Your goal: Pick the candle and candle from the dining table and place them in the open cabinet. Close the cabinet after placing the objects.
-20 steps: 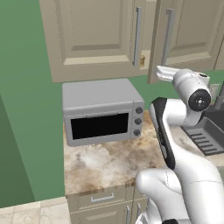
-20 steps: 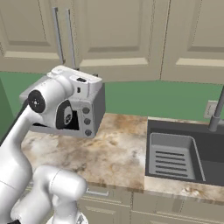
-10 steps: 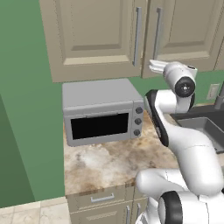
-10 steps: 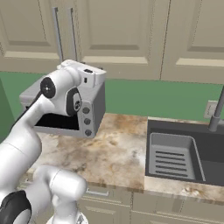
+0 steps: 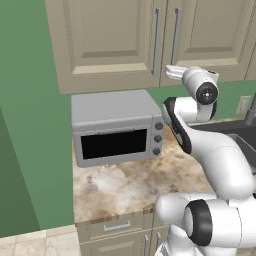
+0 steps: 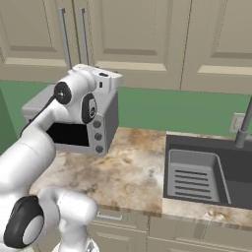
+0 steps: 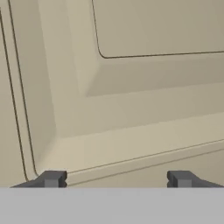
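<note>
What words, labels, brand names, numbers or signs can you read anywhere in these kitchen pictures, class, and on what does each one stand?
None can be read.
The microwave has three plain round knobs and no lettering.
The cabinet doors are plain and bear no marks.
The wall outlet carries no readable marking.

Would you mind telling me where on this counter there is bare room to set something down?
The marbled counter is bare in front of the microwave out to its front edge, and between the microwave and the sink. The back left is crowded: the microwave stands there. The gripper, jaws apart, is up against the cabinet door.
</note>
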Motion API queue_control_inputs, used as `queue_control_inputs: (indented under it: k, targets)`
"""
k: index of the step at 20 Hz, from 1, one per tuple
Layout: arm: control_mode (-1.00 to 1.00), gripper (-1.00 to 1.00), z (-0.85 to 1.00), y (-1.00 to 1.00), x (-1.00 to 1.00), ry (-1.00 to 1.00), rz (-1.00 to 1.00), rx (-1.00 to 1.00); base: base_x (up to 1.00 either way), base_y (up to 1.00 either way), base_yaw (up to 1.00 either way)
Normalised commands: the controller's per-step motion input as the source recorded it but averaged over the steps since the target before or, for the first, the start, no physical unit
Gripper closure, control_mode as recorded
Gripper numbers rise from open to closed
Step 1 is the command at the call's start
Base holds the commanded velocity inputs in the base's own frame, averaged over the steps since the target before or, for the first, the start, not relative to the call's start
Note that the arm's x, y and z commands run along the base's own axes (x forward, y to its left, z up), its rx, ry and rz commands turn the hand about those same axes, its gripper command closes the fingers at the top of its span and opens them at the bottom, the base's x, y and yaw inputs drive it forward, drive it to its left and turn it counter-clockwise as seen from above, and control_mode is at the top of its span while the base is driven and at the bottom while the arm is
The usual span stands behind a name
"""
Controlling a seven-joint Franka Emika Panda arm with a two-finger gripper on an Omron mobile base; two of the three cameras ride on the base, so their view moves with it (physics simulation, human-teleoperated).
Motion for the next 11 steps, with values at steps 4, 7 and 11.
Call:
queue_control_inputs:
  k: [4,7,11]
  targets:
    - [-1.0,-1.0,0.0,-0.03,0.54,0.0,0.1,0.0,0.0,0.0,0.0]
    - [-1.0,-1.0,0.0,-0.04,0.58,0.0,0.1,0.0,0.0,0.0,0.0]
    - [-1.0,-1.0,0.0,-0.02,0.36,0.06,0.02,0.0,0.0,0.0,0.0]
